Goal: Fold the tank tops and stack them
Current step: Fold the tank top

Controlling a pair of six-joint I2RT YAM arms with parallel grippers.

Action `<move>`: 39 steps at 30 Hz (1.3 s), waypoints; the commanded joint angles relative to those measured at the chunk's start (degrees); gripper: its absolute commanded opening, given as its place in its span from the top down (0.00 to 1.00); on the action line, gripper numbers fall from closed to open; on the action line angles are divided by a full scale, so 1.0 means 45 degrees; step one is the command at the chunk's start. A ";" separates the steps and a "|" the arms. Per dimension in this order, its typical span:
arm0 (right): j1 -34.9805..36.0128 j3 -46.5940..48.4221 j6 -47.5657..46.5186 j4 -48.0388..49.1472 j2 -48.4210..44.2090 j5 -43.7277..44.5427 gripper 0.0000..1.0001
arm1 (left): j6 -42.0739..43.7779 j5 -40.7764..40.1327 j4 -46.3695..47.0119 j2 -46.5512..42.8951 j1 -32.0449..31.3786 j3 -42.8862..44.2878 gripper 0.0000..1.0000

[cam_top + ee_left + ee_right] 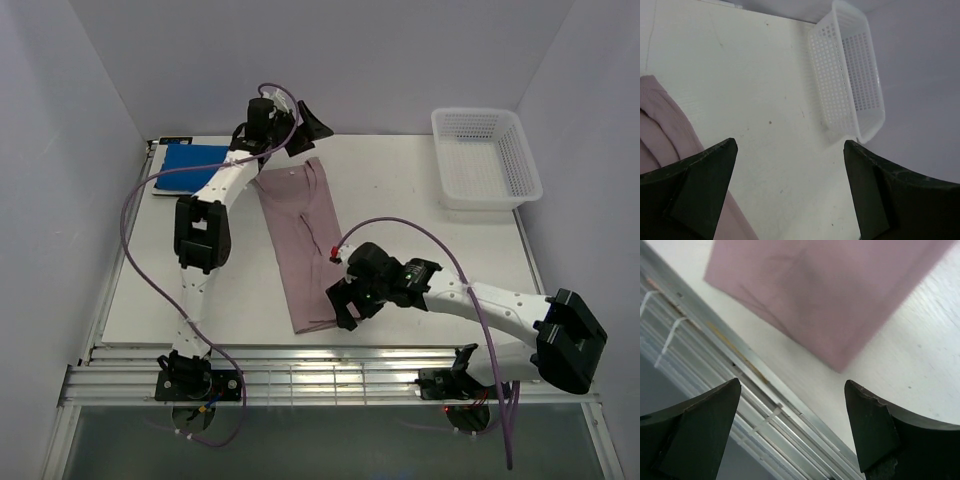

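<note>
Far left corner of the table [420,270]: we note a bright blue tank top [195,165], folded to a flat rectangle. A dark strip [172,142] shows along its far edge; we cannot tell what it is. Just right of it the left arm reaches to the back of the table, and the left gripper [300,118] [790,145] hangs above the far end of the pink top. Its fingers [705,180] stand wide apart with nothing between them; in the wrist view only bare table lies in the gap. Centre: the dusty pink tank top [300,240] [660,125] [830,295] lies flat, folded lengthwise into a long strip that runs from the far middle of the table down towards the near edge. At its near end the right gripper [350,300] [792,385] hovers above the strip's right corner, by the metal rail [330,380] [715,370] at the table's near edge. Its fingers [875,425] are spread wide and hold nothing; the cloth's corner shows beyond the gap, apart from both tips. Far right: a white lattice basket [480,198] [850,75] sits on the table, well apart from both tops.
</note>
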 commanded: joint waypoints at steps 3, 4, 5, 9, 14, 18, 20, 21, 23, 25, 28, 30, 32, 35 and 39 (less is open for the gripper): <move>-0.2432 -0.1037 0.0294 0.0733 -0.0609 -0.1073 0.10 | 0.1551 -0.0956 -0.1055 -0.5656 -0.0494 -0.3426 0.02; -0.2709 -0.1290 0.0313 0.0871 -0.0667 -0.1656 0.10 | 0.1610 -0.1059 -0.1095 -0.6398 -0.0592 -0.5251 0.02; -0.3040 -0.1466 0.0372 0.1085 -0.0726 -0.2010 0.10 | 0.1552 -0.1253 -0.1096 -0.7914 -0.0690 -0.6295 0.02; -0.4194 -0.2346 0.0568 0.2238 -0.1096 -0.3514 0.10 | 0.0734 -0.3243 -0.1134 -1.1633 -0.1819 -1.1763 0.02; -0.4606 -0.2853 0.0509 0.2961 -0.0668 -0.4747 0.08 | -0.1372 -0.4029 -0.1932 -1.4918 -0.2721 -1.7311 0.02; -0.4820 -0.3187 0.0664 0.3294 -0.0240 -0.5021 0.03 | -0.2957 -0.3464 -0.2814 -1.6324 -0.3811 -1.9328 0.02; -0.4840 -0.3284 0.0782 0.3449 -0.0121 -0.5138 0.00 | -0.3679 -0.3442 -0.3067 -1.6639 -0.4263 -1.9993 0.02; -0.4841 -0.3459 0.0898 0.3779 -0.0043 -0.5235 0.00 | -0.4147 -0.3462 -0.3146 -1.6795 -0.4574 -2.0519 0.02; -0.4841 -0.3635 0.1230 0.4152 0.0035 -0.5587 0.07 | -0.4404 -0.3637 -0.3439 -1.7128 -0.4733 -2.0874 0.02; -0.4840 -0.3870 0.1368 0.4504 0.0172 -0.5491 0.08 | -0.4503 -0.3813 -0.3459 -1.7168 -0.4792 -2.1226 0.02; -0.4841 -0.3968 0.1466 0.4700 0.0523 -0.5004 0.11 | -0.4386 -0.3736 -0.3459 -1.6428 -0.4929 -2.1227 0.10; -0.4860 -0.3949 0.1602 0.4856 0.0834 -0.4846 0.18 | -0.4347 -0.3755 -0.3439 -1.5647 -0.5240 -2.1207 0.19; -0.4860 -0.3929 0.1855 0.5051 0.1031 -0.4709 0.20 | -0.4288 -0.3658 -0.3420 -1.4984 -0.5456 -2.1110 0.26; -0.4860 -0.3948 0.1954 0.5189 0.1188 -0.4436 0.23 | -0.4366 -0.3754 -0.3420 -1.4571 -0.5944 -2.1227 0.35; -0.4860 -0.3871 0.1799 0.5053 0.1382 -0.4649 0.27 | -0.4581 -0.3892 -0.3400 -1.3947 -0.6257 -2.1383 0.52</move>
